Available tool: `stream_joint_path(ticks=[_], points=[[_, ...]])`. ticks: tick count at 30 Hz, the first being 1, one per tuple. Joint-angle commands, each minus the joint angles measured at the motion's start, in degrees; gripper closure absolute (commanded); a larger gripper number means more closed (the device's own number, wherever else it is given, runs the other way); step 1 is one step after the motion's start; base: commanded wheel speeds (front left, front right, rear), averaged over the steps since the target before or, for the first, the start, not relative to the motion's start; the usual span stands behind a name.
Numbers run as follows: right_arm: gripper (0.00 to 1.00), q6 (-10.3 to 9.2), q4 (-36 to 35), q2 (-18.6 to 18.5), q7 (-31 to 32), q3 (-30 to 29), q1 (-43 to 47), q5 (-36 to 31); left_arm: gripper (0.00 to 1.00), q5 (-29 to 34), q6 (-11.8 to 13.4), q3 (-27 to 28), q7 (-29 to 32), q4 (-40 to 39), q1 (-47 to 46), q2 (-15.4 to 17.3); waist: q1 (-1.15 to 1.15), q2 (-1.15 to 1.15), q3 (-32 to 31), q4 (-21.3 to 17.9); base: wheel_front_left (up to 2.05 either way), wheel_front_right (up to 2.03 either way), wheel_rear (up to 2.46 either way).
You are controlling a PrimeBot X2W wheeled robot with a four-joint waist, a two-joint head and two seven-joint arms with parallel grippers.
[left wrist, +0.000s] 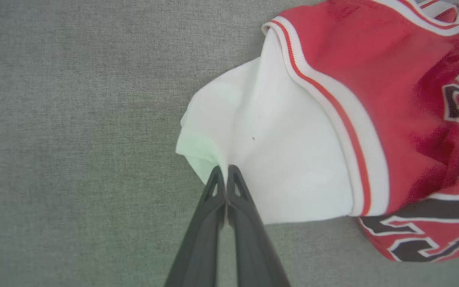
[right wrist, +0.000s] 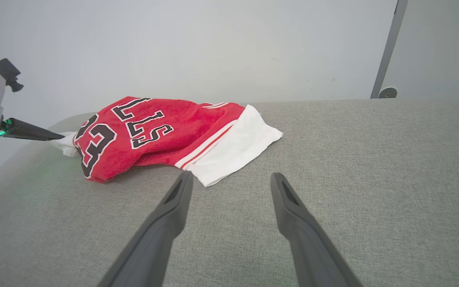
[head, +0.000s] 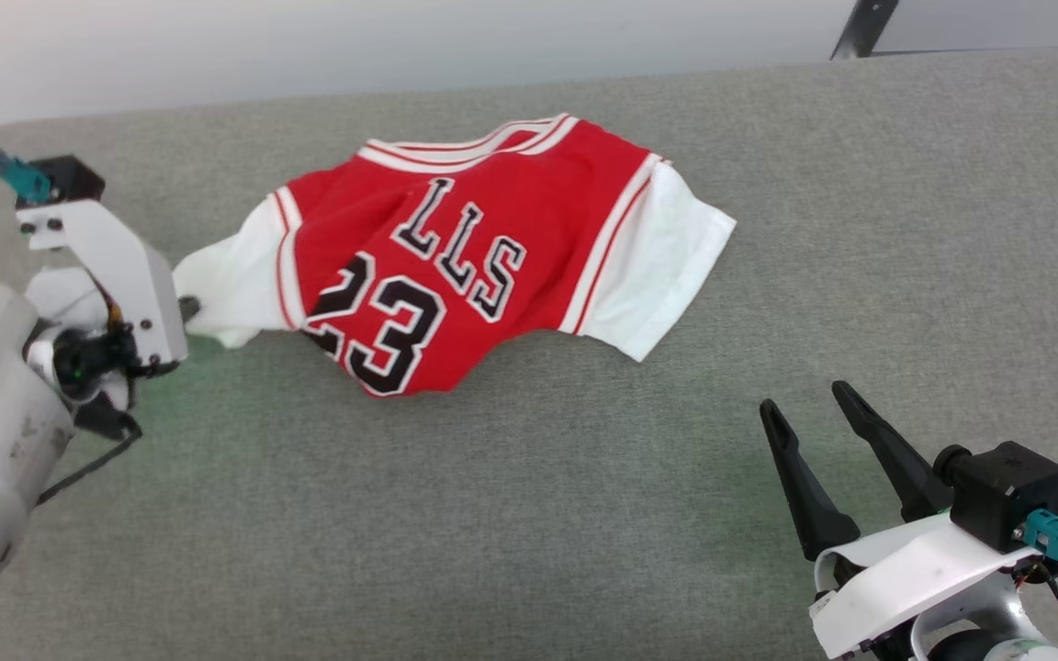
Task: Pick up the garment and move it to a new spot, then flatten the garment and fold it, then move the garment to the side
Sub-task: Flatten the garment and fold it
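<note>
The garment (head: 474, 266) is a red jersey with black "23" and lettering facing up. It lies bunched on the grey fabric surface (head: 529, 532), with a white sleeve at each side. My left gripper (head: 191, 308) is shut on the edge of the left white sleeve (left wrist: 277, 135), and its fingers (left wrist: 213, 199) are pressed together at the cloth. In the right wrist view this gripper (right wrist: 59, 136) reaches the garment (right wrist: 153, 131) from the left. My right gripper (head: 800, 397) stands open at the lower right, apart from the right sleeve (right wrist: 237, 147), with nothing between its fingers (right wrist: 173, 207).
A pale wall runs behind the surface's far edge (head: 529, 78). A dark metal pole (head: 864, 28) rises at the back right, also seen in the right wrist view (right wrist: 389, 52). Bare grey fabric stretches in front of and to the right of the garment.
</note>
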Motion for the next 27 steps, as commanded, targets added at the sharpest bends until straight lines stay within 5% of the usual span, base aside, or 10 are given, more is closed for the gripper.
stream_joint_path(ticks=[1, 10, 22, 24, 25, 27], points=[[0.00, -0.06, -0.27, -0.10, -0.04, -0.04, 0.60, -0.18, 1.00, 1.03, 0.60, -0.71, 0.09, 1.05, 0.66, 0.19, 0.00, 0.00, 0.32, -0.61, 0.00, 0.00, 0.00], [0.00, -0.06, -0.27, -0.04, 0.02, -0.32, 0.57, -0.15, 1.00, 4.52, 1.28, -2.72, -1.67, 6.28, 0.92, -0.59, 0.00, 0.00, 0.40, -1.60, 0.00, 0.00, 0.00], [0.00, -0.06, -0.06, 0.14, 0.05, -0.67, 1.02, -0.33, 1.00, 2.60, -1.15, -0.94, -2.60, 8.19, 2.07, -2.59, 0.00, 0.00, -0.59, -1.08, 0.00, 0.00, 0.00], [0.00, -0.06, 0.14, 0.10, 0.23, -0.61, 1.03, -0.24, 0.56, 2.28, -0.98, -0.59, -3.36, 8.65, 2.32, -2.81, 0.00, 0.00, -1.04, -0.99, 0.00, 0.00, 0.00], [0.00, -0.06, 0.22, -0.11, 0.42, -0.52, 0.92, -0.25, 0.00, 1.99, -1.08, -0.24, -3.99, 8.71, 2.52, -3.00, 0.00, 0.00, -1.32, -0.94, 0.00, 0.00, 0.00], [0.00, -0.06, 0.54, -0.66, 0.69, -0.33, 0.68, -0.15, 0.00, 1.30, -1.37, 0.58, -5.82, 8.61, 3.00, -3.20, 0.00, 0.00, -2.11, -0.80, 0.00, 0.00, 0.00]])
